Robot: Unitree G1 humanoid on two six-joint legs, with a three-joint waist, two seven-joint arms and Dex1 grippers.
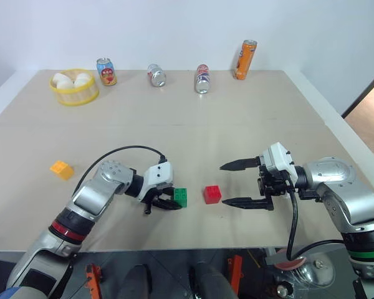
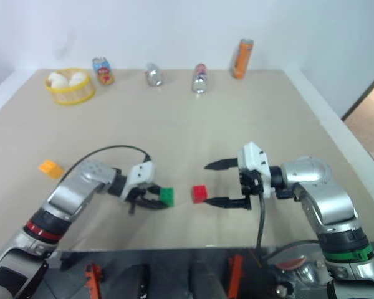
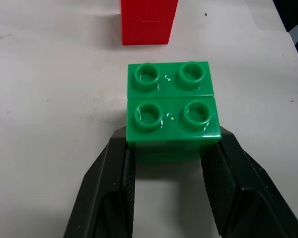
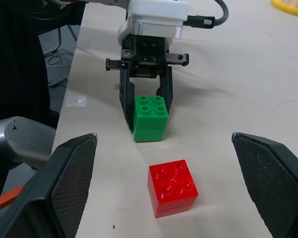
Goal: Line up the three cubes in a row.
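Observation:
The green cube (image 1: pixel 181 197) stands on the table near the front edge, studs up, with my left gripper (image 1: pixel 172 200) shut on its near half; its fingers (image 3: pixel 114 188) press both sides. A short gap to its right sits the red cube (image 1: pixel 212 194), free on the table. My right gripper (image 1: pixel 224 184) hovers just right of the red cube, pointing left, wide open and holding nothing. The orange-yellow cube (image 1: pixel 62 169) lies apart at the far left. In the right wrist view the red cube (image 4: pixel 173 187) is in front and the green cube (image 4: pixel 150 118) behind it.
A yellow basket (image 1: pixel 75 97) of white eggs stands at the back left. Along the back edge are three short cans (image 1: pixel 106 71) (image 1: pixel 156 75) (image 1: pixel 202 78) and a tall orange can (image 1: pixel 244 60). The table's front edge runs just below both grippers.

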